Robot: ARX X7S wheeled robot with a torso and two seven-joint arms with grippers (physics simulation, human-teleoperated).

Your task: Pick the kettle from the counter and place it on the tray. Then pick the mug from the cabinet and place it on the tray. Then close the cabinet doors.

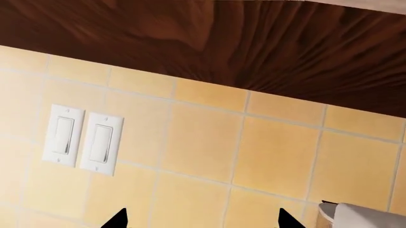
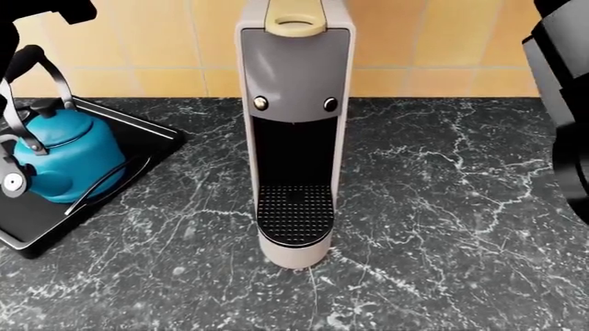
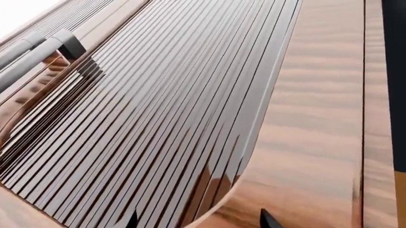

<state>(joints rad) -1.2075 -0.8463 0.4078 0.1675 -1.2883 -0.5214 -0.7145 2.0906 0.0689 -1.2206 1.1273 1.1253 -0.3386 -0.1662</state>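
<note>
Both grippers' jaws spread apart, holding nothing. I see the kettle (image 2: 63, 157) upright on the tray (image 2: 138, 131) at nine o'clock, spout toward seven.

Warm yellow-orange square wall tiles (image 1: 203, 142) with pale grout behind everything. Two white rocker light switches (image 1: 82, 140) side by side on that tiling. Dark reddish-brown wood panel (image 1: 254, 42) just above the tiles. Tall beige-and-grey coffee machine (image 2: 294, 131) dead centre, upright. Glossy slatted wooden door (image 3: 165, 109) with grey bar handle (image 3: 35, 52).
</note>
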